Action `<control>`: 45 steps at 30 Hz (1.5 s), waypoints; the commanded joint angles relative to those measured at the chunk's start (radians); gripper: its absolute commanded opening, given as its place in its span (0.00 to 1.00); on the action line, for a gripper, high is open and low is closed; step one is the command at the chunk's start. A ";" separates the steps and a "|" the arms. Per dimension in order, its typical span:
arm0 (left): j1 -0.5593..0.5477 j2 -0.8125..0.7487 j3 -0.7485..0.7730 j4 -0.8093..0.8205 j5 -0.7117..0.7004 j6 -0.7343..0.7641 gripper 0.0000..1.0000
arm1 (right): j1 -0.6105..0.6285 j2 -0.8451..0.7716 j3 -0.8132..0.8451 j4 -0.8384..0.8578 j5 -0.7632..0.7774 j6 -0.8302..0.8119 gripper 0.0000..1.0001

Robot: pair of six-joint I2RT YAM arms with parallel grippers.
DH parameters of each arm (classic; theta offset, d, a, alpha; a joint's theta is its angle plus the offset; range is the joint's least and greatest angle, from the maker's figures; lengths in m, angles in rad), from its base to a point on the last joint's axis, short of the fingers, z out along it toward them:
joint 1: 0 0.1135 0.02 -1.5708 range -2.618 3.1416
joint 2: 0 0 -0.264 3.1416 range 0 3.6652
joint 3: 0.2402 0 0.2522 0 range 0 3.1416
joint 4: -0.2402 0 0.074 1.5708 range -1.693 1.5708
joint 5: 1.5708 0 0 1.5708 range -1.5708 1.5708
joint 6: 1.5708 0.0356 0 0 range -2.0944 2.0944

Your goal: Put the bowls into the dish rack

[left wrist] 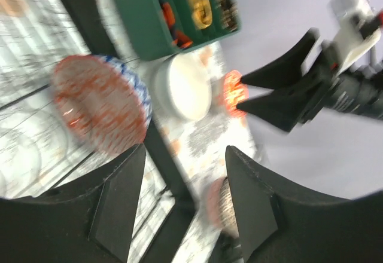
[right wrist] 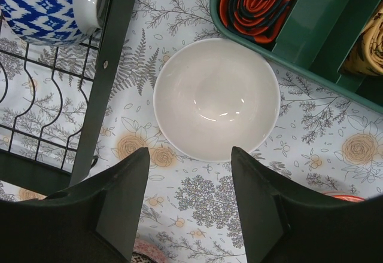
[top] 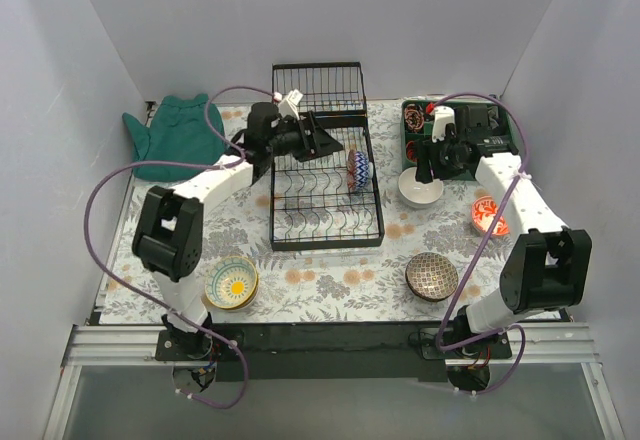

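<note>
The black wire dish rack (top: 325, 200) stands mid-table with a blue-patterned bowl (top: 358, 170) on edge at its right side. My left gripper (top: 335, 145) hovers open and empty over the rack; its blurred wrist view shows that bowl (left wrist: 99, 104) just ahead of its open jaws (left wrist: 185, 161). My right gripper (top: 425, 170) is open and empty right above a white bowl (top: 420, 192), which sits upright just beyond the jaws (right wrist: 190, 155) in the right wrist view (right wrist: 216, 98). A red-orange bowl (top: 490, 216), a dark brown patterned bowl (top: 432, 276) and a yellow-flowered bowl (top: 232, 282) sit on the cloth.
A green compartment tray (top: 475, 120) with small items stands at the back right, close behind the white bowl. A teal cloth (top: 175, 138) lies at the back left. The rack's wire-grid panel (top: 318, 85) is raised at the back. Grey walls enclose the table.
</note>
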 commanded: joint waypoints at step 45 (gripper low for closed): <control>-0.058 -0.742 -0.354 -1.552 -0.223 1.137 0.45 | -0.001 -0.083 -0.097 0.031 -0.119 -0.120 0.65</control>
